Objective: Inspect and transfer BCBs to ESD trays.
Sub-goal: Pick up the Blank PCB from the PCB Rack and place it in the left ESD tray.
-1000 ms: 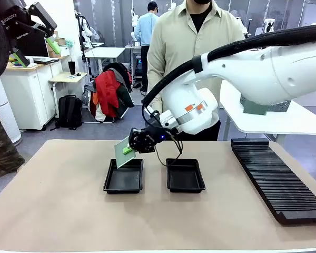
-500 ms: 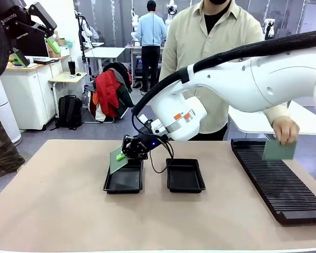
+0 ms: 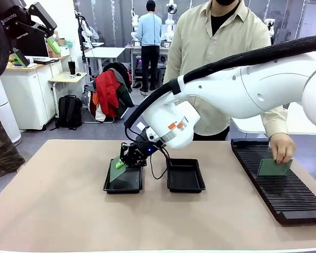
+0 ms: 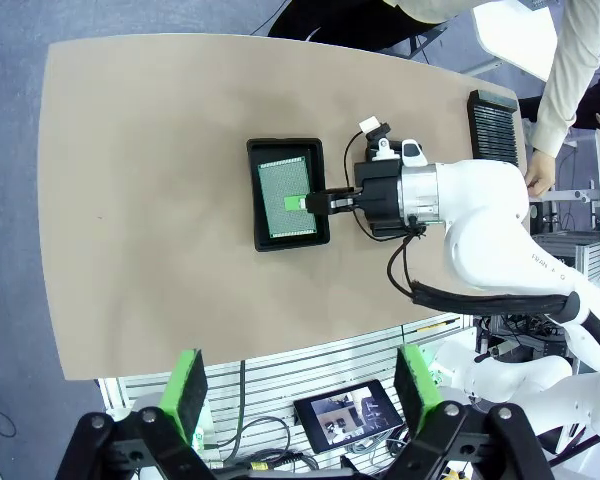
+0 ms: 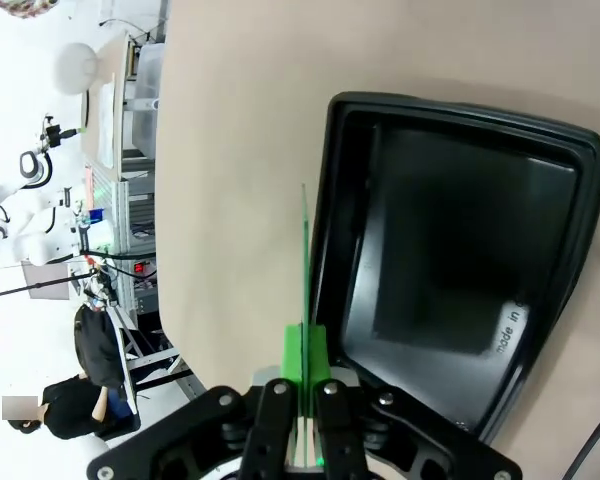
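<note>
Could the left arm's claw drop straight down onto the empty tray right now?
Probably not: the left claw hangs open high above, and the right arm, holding a green board, covers the empty tray from above.

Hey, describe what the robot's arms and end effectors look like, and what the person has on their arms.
The right arm is glossy white with rounded joints, orange markings near the wrist, and a black ribbed hose along it. Both the right end effector and left end effector are black with green pads. The person wears a beige long sleeve.
</note>
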`<state>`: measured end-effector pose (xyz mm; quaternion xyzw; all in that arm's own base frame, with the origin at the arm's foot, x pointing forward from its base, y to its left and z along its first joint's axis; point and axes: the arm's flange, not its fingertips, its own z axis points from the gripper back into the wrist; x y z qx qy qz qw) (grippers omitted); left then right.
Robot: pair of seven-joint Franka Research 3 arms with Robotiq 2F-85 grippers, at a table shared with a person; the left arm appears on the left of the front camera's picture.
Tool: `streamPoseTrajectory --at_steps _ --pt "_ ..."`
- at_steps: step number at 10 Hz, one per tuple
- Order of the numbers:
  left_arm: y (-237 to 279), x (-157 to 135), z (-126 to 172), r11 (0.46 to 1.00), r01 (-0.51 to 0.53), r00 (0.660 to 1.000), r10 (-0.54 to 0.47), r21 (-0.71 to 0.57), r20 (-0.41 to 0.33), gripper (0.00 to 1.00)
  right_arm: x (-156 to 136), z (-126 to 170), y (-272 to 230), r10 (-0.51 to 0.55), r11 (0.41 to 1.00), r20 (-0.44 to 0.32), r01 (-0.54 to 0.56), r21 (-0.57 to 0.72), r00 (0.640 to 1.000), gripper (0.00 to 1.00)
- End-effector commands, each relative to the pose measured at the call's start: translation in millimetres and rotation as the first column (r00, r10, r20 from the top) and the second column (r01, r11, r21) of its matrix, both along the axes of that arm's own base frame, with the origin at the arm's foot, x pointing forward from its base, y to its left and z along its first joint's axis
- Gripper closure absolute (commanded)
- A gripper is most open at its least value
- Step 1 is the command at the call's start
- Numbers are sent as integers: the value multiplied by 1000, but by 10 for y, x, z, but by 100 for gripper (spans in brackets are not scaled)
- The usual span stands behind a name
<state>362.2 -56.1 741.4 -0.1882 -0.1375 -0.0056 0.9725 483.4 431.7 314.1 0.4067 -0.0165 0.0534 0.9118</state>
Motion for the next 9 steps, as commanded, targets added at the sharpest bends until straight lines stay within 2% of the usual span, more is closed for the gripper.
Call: streamPoseTrajectory --at_steps 1,4,9 --pt "3 -9 -16 1000 -1 1000 1 -1 0 0 -19 -21 57 -47 998 5 47 -53 999 98" --pt "3 -9 -16 1000 -1 1000 1 -1 0 0 19 -119 47 -74 993 -13 72 -93 997 98" --pt "3 -9 -16 1000 -1 1000 1 -1 0 0 105 -199 53 -91 986 7 91 -140 996 98"
